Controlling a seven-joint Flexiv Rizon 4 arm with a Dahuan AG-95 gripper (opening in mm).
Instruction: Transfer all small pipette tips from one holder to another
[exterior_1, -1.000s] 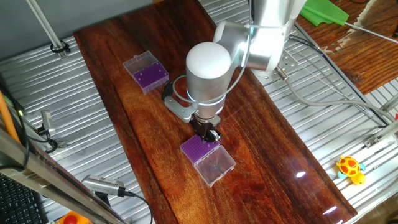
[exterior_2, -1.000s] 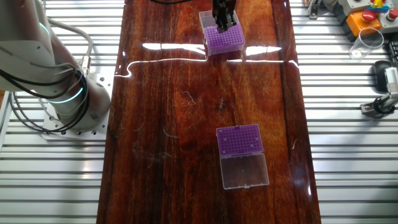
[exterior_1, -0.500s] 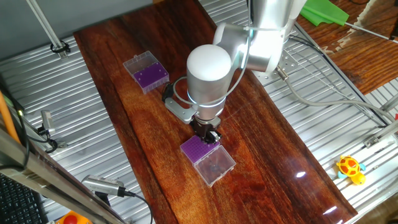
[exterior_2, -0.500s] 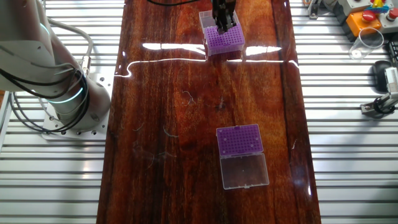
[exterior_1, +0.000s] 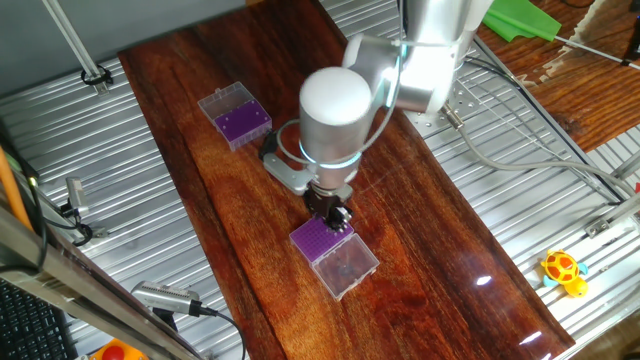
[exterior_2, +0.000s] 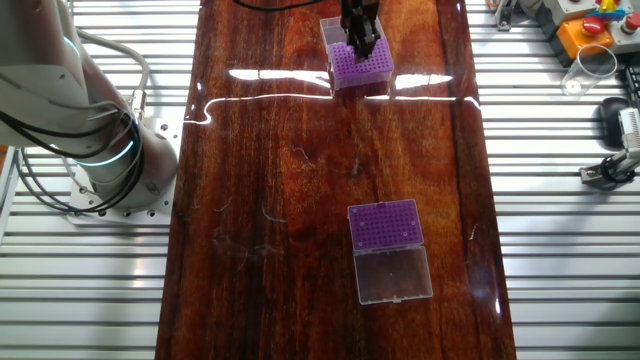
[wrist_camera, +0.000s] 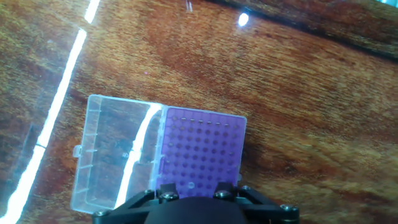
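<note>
Currently fingers (exterior_1: 340, 214) sit low over the purple tip rack (wrist_camera: 202, 149), its clear lid (wrist_camera: 115, 155) flipped open beside it for access; fingers are partly open. Second rack (exterior_1: 236, 116) waits near the table's (exterior_1: 430, 210) far corner, lid open too.

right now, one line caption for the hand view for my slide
Hand camera looks down on an open purple tip box, its clear lid folded flat on the wooden table.

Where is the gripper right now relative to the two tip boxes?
In both fixed views the gripper sits directly over the purple rack of one open tip box, far down the wooden table from the other open tip box.
</note>
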